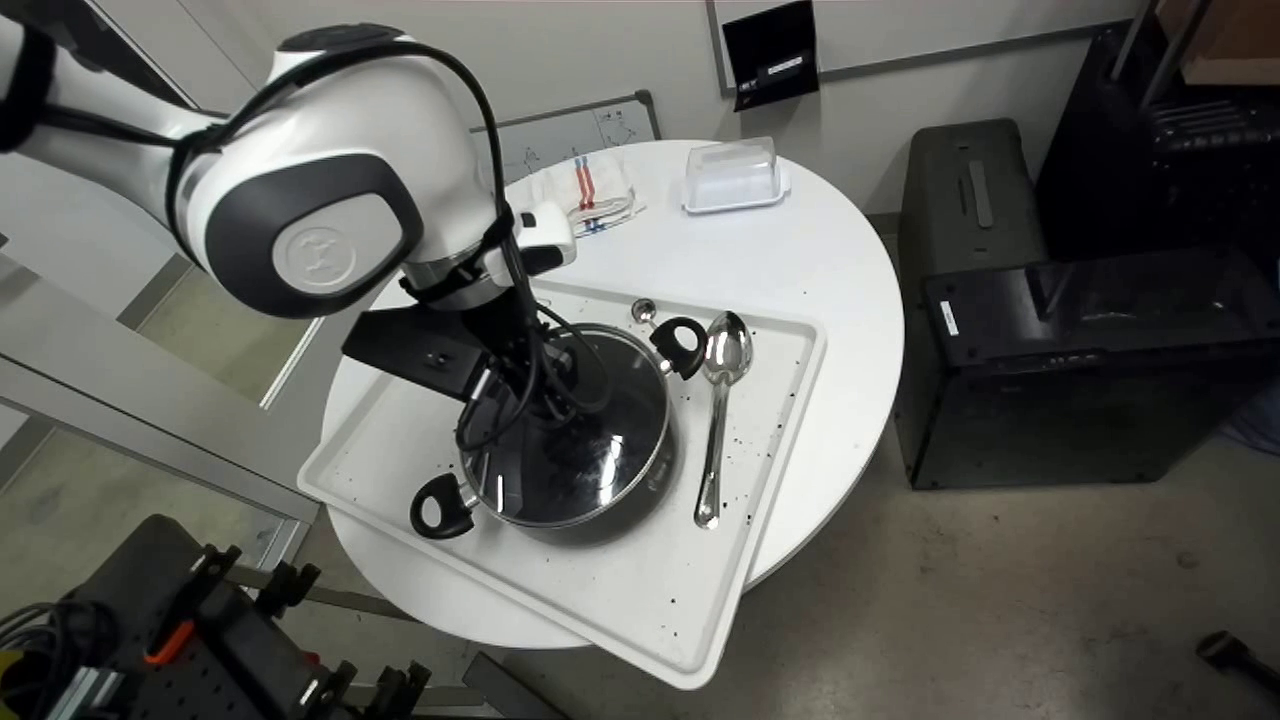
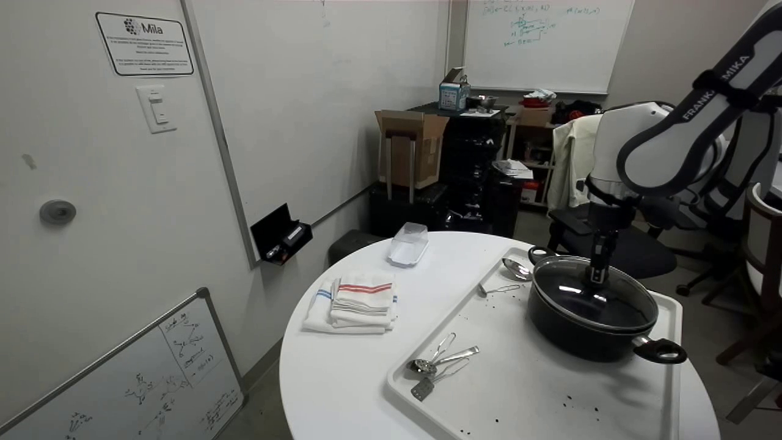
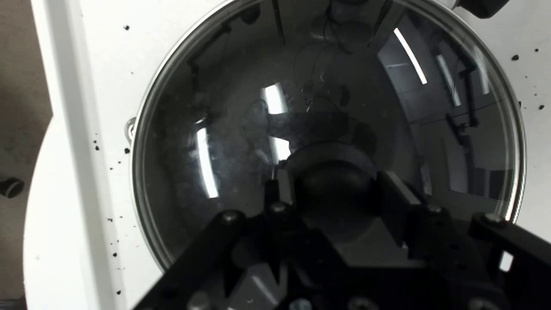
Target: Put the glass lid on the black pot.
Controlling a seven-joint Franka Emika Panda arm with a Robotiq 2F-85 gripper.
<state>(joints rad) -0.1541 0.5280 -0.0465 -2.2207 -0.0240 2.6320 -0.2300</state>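
The round white table (image 1: 830,270) is your base; a pale tray (image 1: 620,590) lies on it and overhangs its edge. The black pot (image 2: 574,335) stands upright on the tray. The glass lid (image 3: 310,101) is over the pot's mouth and looks near level in both exterior views; you cannot confirm that its metal rim (image 3: 137,172) is seated all the way round.

Treat the lid as stiff, fragile, smooth and of moderate weight. Expect the bare glass to slip under a grip. Do not lift by the metal rim, where tilting or chipping is likely.

Your gripper (image 2: 597,281) points down at the lid's centre. Its pads (image 3: 285,187) stand apart, one on each side of the dark knob (image 3: 333,189); the views do not settle whether they press on it or merely flank it. Take hold at the knob only, pads square to its sides. The task appears nearly complete: verify seating, then spread the pads fully and rise straight up to avoid dragging the lid.
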